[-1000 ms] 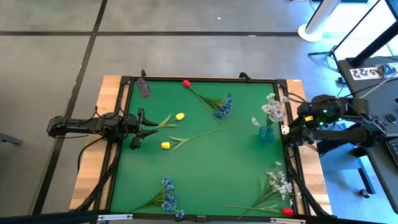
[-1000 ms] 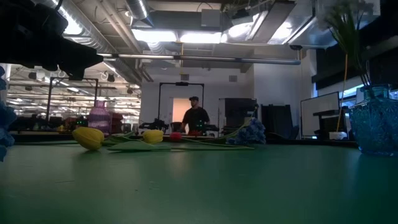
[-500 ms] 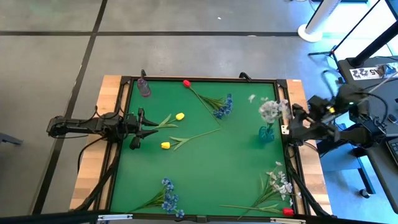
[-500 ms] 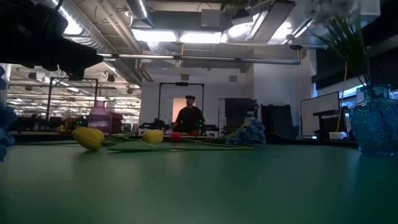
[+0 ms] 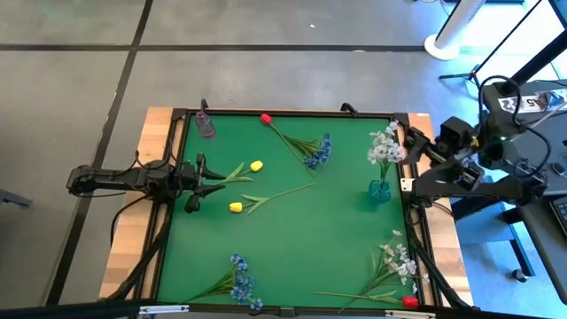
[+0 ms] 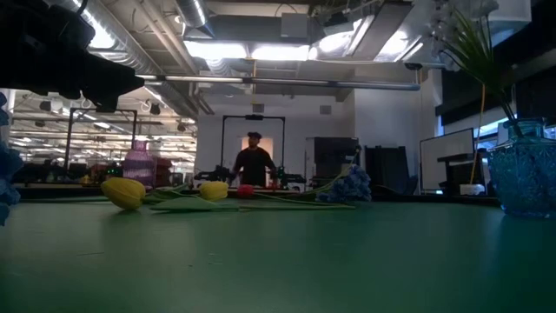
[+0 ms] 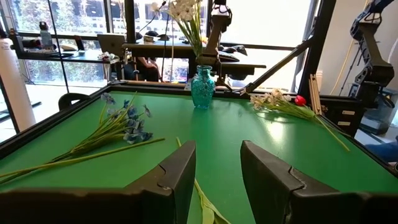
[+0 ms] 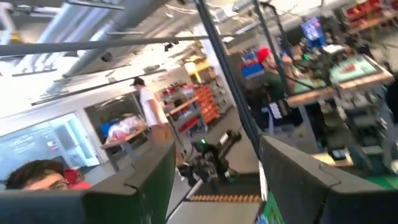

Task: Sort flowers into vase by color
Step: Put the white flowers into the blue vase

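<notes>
A teal vase (image 5: 379,189) stands near the table's right edge with a spray of white flowers (image 5: 385,146) in it. My right gripper (image 5: 413,140) hangs open beside those blossoms, raised and pointing a little upward, with nothing between its fingers (image 8: 217,180). On the green cloth lie two yellow tulips (image 5: 256,165) (image 5: 236,206), a red tulip (image 5: 265,118), a blue bunch (image 5: 319,152), a second blue bunch (image 5: 241,283), a white spray (image 5: 399,261) and a red bud (image 5: 409,301). My left gripper (image 5: 208,177) waits open at the left edge, level above the cloth (image 7: 214,180).
A small purple vase (image 5: 205,124) stands at the far left corner. A dark raised frame (image 5: 283,112) rims the green cloth. The middle of the cloth (image 5: 310,239) is bare. A person (image 6: 254,161) moves in the room beyond the table.
My right gripper has risen from beside the teal vase and tipped from pointing down to pointing a little above level, rolling as it went, and drifted toward the far edge. The white spray in the vase has swayed and now leans toward the far edge.
</notes>
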Controlling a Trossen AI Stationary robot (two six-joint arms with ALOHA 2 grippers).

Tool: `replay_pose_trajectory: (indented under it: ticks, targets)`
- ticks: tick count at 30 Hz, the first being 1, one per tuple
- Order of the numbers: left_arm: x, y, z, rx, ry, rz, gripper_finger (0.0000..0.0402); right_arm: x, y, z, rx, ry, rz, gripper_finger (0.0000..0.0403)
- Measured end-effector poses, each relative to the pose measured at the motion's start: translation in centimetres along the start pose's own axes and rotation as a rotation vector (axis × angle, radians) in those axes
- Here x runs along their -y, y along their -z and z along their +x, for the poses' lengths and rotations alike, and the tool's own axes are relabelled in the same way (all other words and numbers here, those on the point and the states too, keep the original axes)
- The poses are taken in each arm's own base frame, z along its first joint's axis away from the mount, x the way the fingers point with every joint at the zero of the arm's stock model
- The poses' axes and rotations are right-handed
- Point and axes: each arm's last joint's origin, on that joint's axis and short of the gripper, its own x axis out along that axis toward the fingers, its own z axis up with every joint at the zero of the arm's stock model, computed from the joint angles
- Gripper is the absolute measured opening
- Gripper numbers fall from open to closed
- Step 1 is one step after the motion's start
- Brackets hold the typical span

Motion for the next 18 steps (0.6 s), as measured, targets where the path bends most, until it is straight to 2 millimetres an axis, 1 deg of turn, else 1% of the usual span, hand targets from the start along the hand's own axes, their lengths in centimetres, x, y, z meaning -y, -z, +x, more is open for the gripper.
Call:
replay_pose_trajectory:
  ticks: [4, 6, 8, 10, 13, 16, 18]
  targets:
    - [0.0, 0.0, 0.0, 0.0, -0.001, 0.0, 0.0124, 0.8, 0.1, 2.6, -0.021, -0.102, 0.005, 0.0231]
    - [0.0, 0.0, 0.0, 0.001, 0.0, 0.0, 0.0124, 0.9, 0.8, 4.3, -0.055, -0.155, 0.019, 0.0231]
    - [0.0, 0.0, 0.0, 0.0, -0.001, 0.0, 0.0124, 0.7, 1.9, 6.4, -0.098, -0.208, 0.034, 0.0231]
    - [0.0, 0.0, 0.0, 0.0, 0.0, 0.0, 0.0124, -0.1, 3.4, 8.3, -0.143, -0.242, 0.037, 0.0231]
    - [0.0, 0.0, 0.0, 0.0, 0.0, 0.0, 0.0124, -1.9, 6.2, 10.8, -0.224, -0.285, 0.037, 0.0231]
    - [0.0, 0.0, 0.0, 0.001, -0.001, 0.0, 0.0124, -4.0, 8.5, 12.5, -0.296, -0.293, 0.034, 0.0231]
    - [0.0, 0.0, 0.0, 0.001, -0.001, 0.0, 0.0124, -5.6, 10.0, 13.3, -0.363, -0.278, 0.033, 0.0231]
